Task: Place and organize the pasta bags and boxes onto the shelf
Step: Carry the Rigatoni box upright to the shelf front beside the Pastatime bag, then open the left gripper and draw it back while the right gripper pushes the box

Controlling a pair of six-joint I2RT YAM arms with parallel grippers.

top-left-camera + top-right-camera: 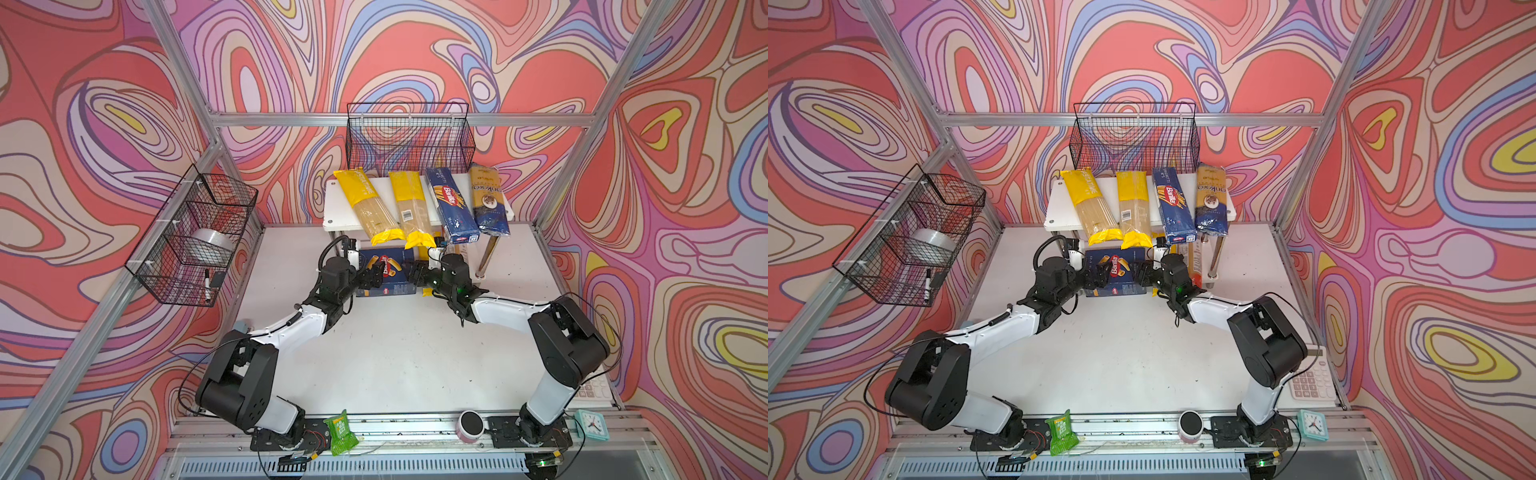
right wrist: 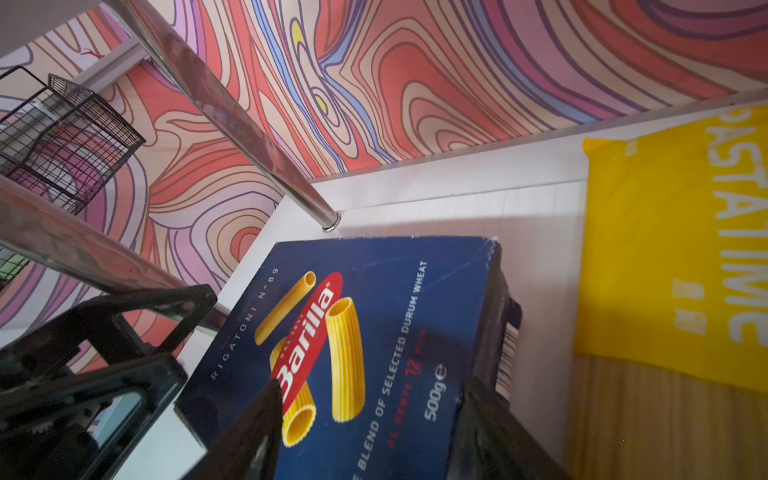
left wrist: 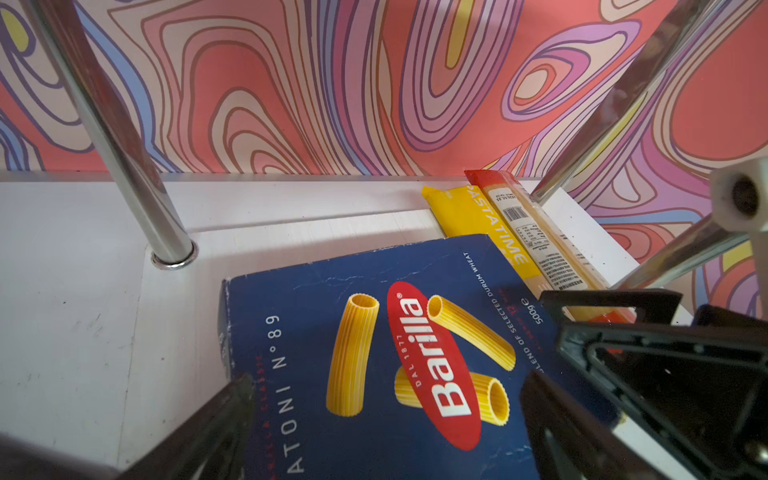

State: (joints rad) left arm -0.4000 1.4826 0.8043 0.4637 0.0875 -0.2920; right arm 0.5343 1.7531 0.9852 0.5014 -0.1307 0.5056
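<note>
while the rigatoni box (image 1: 388, 270) lies on the lower board of the shelf (image 1: 332, 208), the left gripper (image 1: 371, 276) and right gripper (image 1: 417, 274) flank it, jaws spread, grip unclear.

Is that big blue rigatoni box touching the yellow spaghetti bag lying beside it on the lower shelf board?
Apart. The right wrist view shows a bare strip of the white lower board between the rigatoni box and the yellow bag.
</note>
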